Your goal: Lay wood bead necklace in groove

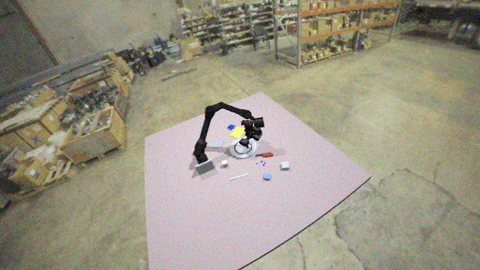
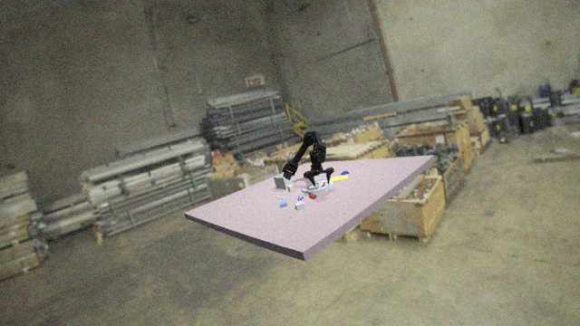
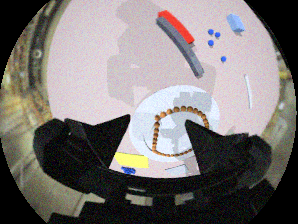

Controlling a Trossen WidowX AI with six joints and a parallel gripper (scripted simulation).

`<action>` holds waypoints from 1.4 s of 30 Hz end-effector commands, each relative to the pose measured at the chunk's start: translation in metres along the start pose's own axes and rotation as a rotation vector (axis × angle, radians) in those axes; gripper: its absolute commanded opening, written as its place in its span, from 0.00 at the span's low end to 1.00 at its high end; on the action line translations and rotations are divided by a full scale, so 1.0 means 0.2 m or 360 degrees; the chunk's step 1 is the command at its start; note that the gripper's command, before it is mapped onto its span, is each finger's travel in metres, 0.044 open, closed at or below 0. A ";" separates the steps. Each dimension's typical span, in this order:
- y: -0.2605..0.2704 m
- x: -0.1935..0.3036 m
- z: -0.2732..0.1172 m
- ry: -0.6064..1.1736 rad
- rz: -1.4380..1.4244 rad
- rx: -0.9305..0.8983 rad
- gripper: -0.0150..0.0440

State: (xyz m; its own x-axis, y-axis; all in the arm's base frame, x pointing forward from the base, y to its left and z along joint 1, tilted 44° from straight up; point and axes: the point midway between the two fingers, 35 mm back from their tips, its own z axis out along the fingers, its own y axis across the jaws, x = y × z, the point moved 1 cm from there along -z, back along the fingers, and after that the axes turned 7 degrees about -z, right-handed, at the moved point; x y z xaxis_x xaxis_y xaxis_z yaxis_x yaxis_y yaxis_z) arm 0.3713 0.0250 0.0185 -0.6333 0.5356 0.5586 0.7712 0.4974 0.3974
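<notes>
The round bead board (image 1: 243,156) (image 3: 144,108) is a pale disc lying flat. The wood bead necklace (image 1: 235,150) (image 3: 184,109) lies on it as a closed brown loop. In the wrist view its left side runs fairly straight, with a corner at upper left, and a thin curved line shows on the board outside its lower left. Whether the beads sit in the groove cannot be told. My gripper (image 2: 321,183) (image 3: 158,119) is open and empty above the board. Its right finger in the wrist view hides the loop's lower right part.
A red and grey tool (image 1: 268,154) (image 3: 176,33) lies beside the board. Small blue balls (image 3: 210,43), a blue block (image 1: 267,176), a pale block (image 1: 285,165) and a white stick (image 1: 238,176) lie farther out. A yellow sheet (image 1: 237,132) (image 3: 131,160) lies behind the board.
</notes>
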 end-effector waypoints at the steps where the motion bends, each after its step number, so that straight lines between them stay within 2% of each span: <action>1: 0.00 0.00 0.00 0.0004 -0.0004 -0.0001 1.00; 9: 0.00 0.00 0.00 0.0004 -0.0004 -0.0001 1.00; 21: 0.04 0.37 -0.14 0.0008 -0.0446 -0.0001 0.47; 42: 0.04 0.41 -0.06 -0.0001 -0.0507 -0.0002 0.46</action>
State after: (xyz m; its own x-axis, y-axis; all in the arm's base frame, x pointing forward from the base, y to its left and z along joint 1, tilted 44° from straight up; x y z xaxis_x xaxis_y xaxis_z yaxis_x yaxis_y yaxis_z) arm 0.3284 0.0610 0.0801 -0.8457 0.3556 0.3979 0.5304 0.6417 0.5540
